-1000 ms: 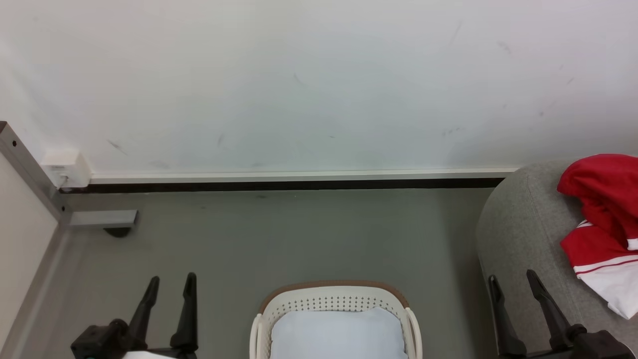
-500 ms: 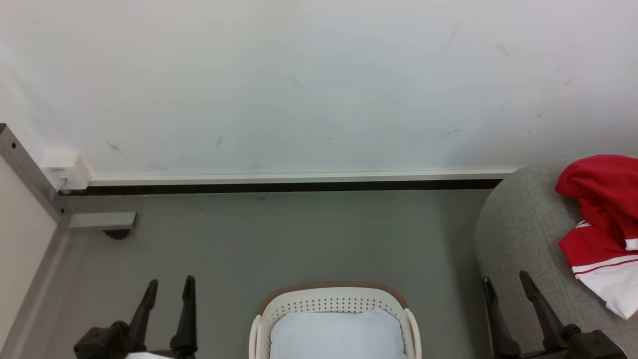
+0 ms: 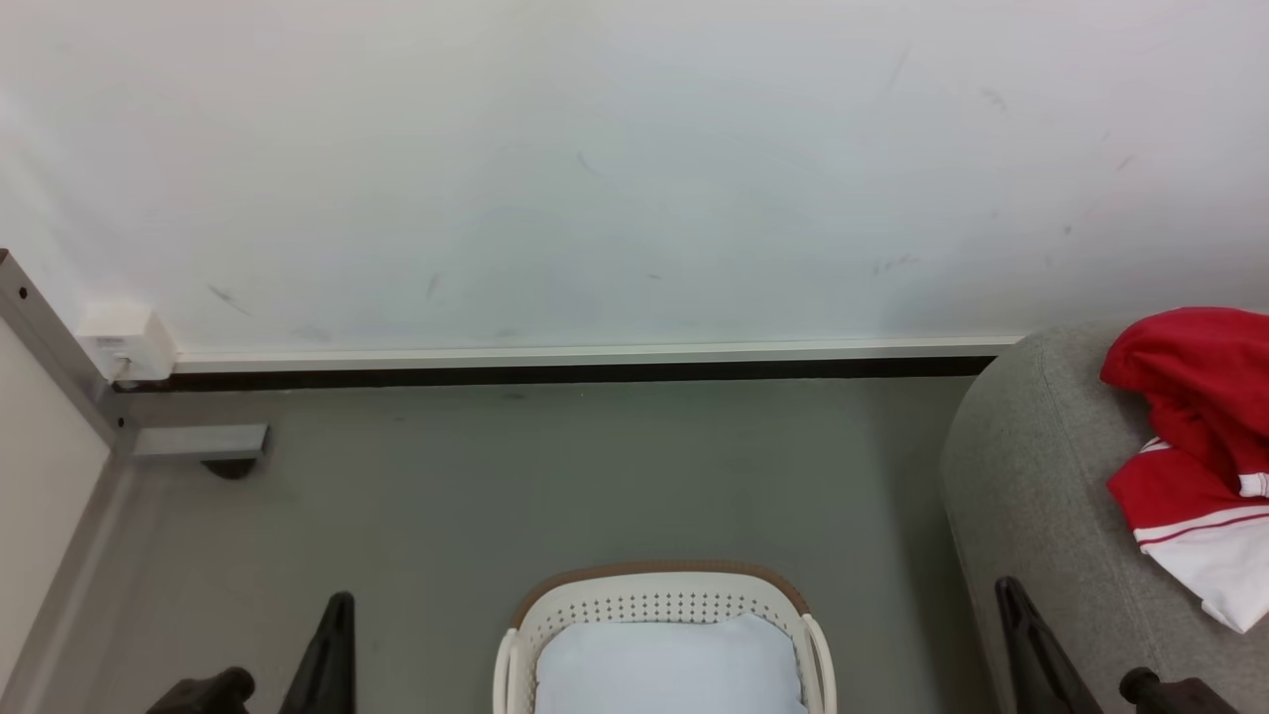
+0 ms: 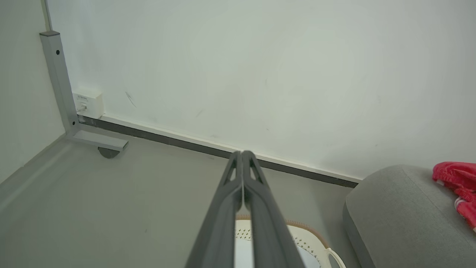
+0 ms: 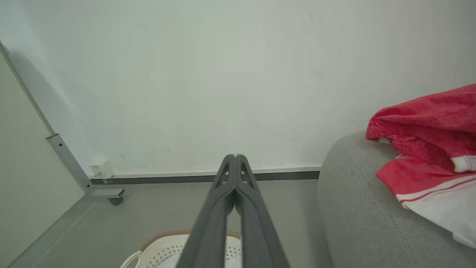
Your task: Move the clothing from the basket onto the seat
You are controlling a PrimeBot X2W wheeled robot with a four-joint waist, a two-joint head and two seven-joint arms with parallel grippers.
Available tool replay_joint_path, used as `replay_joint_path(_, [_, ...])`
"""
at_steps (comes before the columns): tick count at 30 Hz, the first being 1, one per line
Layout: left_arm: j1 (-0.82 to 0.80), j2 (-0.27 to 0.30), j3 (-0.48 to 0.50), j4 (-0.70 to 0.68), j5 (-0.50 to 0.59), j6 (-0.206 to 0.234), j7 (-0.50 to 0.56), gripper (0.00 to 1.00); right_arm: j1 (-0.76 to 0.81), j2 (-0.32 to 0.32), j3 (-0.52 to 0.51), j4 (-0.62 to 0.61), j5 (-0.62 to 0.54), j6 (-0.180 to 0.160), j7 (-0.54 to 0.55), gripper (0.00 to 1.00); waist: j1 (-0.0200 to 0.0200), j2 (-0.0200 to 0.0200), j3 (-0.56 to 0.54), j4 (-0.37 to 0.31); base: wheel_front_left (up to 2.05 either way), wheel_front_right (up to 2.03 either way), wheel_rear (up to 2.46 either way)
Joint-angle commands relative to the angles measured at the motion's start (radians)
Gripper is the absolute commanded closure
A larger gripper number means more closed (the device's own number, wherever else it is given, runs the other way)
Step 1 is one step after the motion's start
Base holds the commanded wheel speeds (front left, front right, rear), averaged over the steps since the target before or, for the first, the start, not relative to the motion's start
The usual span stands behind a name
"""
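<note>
While left gripper (image 4: 242,153) and right gripper (image 5: 235,156) sit pressed together, the clothing (image 3: 1185,397) on the right seat (image 3: 1041,516) looks soft and light, best pinched by a fold.

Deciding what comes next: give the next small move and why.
Probably lower both arms to rest and stop: the clothing already lies on the seat, the basket holds a pale pad, and the left gripper and right gripper are shut, empty.
</note>
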Motion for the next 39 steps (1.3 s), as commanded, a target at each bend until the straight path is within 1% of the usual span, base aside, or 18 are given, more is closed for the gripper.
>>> replay_joint_path(1, [-0.021,0.003,0.008,-0.014,-0.035,-0.001,0.008,1.0,-0.016,-0.005,-0.007,-0.016,0.037,0.0,0.004,1.0,0.0,0.0,0.0,0.001,0.0,0.0,0.0])
replay_joint_path(18, [-0.038,0.0,0.025,-0.03,-0.32,0.004,0.081,1.0,-0.05,-0.03,-0.026,0.004,0.349,0.0,0.06,1.0,0.0,0.0,0.001,0.007,0.0,0.0,0.0])
replay_joint_path(39, [-0.057,-0.003,0.045,-0.045,-0.602,0.012,0.16,1.0,-0.08,-0.054,-0.045,0.017,0.662,-0.001,0.113,1.0,0.0,0.0,0.002,0.014,0.0,0.0,0.0])
